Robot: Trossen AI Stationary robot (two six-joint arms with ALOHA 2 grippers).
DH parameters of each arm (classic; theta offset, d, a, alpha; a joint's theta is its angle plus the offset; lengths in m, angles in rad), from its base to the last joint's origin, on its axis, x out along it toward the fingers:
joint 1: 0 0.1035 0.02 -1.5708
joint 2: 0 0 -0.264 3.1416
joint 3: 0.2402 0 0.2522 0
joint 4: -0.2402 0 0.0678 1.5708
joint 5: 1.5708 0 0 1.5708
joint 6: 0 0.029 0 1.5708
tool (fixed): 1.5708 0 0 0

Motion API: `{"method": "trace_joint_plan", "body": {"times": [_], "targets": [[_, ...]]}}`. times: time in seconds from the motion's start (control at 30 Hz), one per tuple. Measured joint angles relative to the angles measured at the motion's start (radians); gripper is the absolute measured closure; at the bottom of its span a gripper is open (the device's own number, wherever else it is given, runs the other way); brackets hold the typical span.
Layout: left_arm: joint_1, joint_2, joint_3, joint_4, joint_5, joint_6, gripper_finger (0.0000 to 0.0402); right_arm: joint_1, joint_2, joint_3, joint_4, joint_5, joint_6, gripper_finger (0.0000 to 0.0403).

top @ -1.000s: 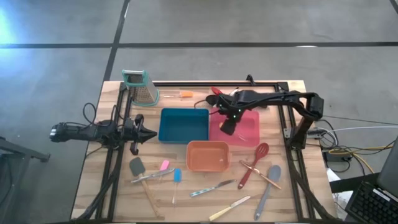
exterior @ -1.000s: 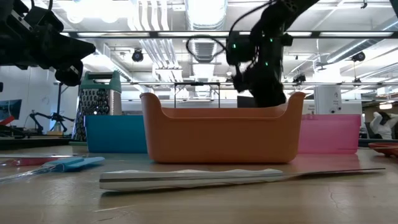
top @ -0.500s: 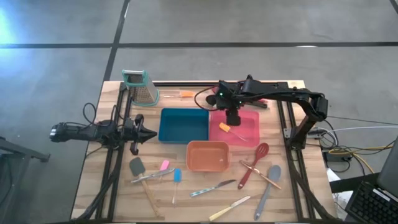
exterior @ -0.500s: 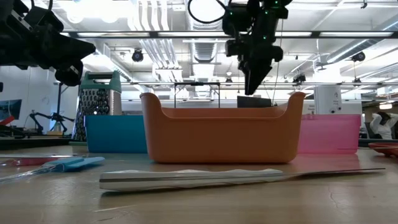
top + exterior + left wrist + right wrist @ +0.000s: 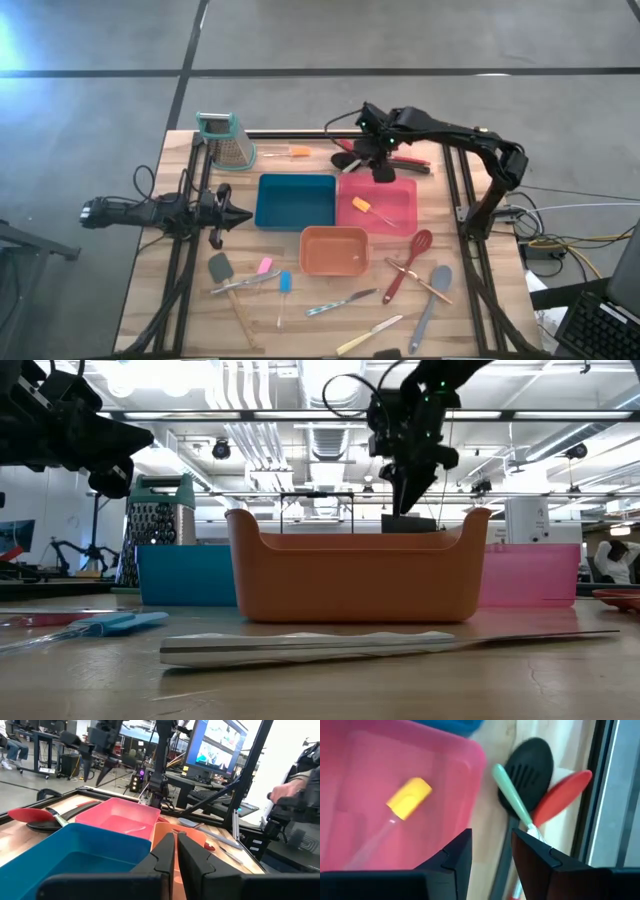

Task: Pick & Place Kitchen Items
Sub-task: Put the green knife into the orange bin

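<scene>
A spatula with an orange-yellow head [image 5: 361,206] [image 5: 409,797] lies flat on the floor of the pink tray [image 5: 400,212]. My right gripper [image 5: 382,172] [image 5: 492,852] hangs above the tray's far rim, pointing steeply down. It is open, with nothing between its fingers. Under it, on the wood beyond the tray, lie a black slotted spoon [image 5: 527,770], a red spoon [image 5: 562,792] and a mint-handled knife [image 5: 512,800]. My left gripper [image 5: 240,214] [image 5: 176,851] waits shut and level at the table's left, beside the blue tray [image 5: 295,200].
An orange tray [image 5: 335,250] stands nearer than the blue and pink ones. A grater [image 5: 225,140] and a small orange spatula [image 5: 296,152] are at the far left. Several spoons, knives and spatulas lie across the near table, among them a red spoon [image 5: 410,262] and a grey spoon [image 5: 432,295].
My right gripper has risen out of the pink tray and gone toward the table's far edge, rolling about its own axis. The orange-headed spatula stays lying in the tray where the gripper was.
</scene>
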Motion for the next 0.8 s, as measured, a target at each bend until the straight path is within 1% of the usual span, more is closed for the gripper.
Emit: {"method": "trace_joint_plan", "body": {"times": [0.2, 0.5, 0.8], "targets": [[0.0, 0.0, 0.0, 0.0, 0.0, 0.0, 0.0376, -0.038, 0.077, 0.0, 0.031, -0.018, -0.072, 0.0285], [0.0, 0.0, 0.0, 0.0, 0.0, 0.0, 0.0376, -0.041, 0.189, 0.021, 0.066, -0.031, -0.131, 0.0289], [0.0, 0.0, 0.0, 0.0, 0.0, 0.0, 0.0377, -0.043, 0.292, 0.092, 0.081, -0.037, -0.165, 0.0302]]}}
